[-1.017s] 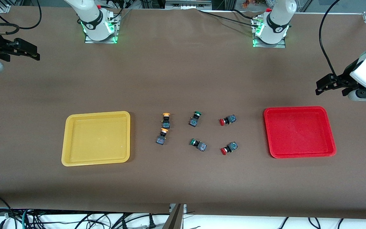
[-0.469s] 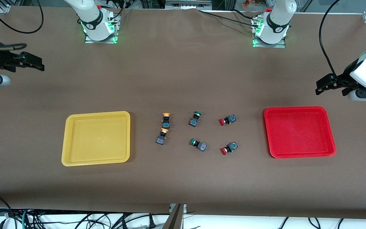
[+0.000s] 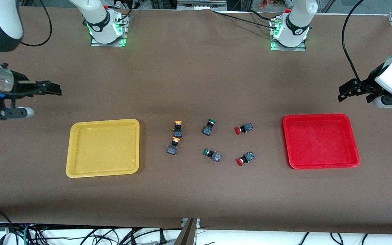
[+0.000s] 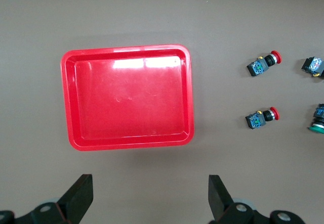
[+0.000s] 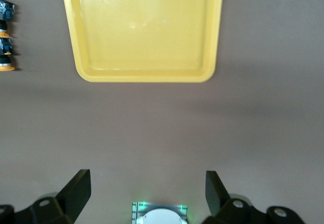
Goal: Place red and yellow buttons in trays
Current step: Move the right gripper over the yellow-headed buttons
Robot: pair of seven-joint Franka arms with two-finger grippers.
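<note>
Still untouched, the two yellow buttons (image 3: 176,136) and two red buttons (image 3: 244,143) lie on the table between the yellow tray (image 3: 103,147) and red tray (image 3: 320,141). Only the right gripper (image 3: 51,89) has moved, now nearer the yellow tray, jaws wide open. The left gripper (image 3: 347,91) waits beside the red tray, open too.

Bright, even overhead light; glare on the red tray (image 4: 126,90), soft shadows, sharp focus.
</note>
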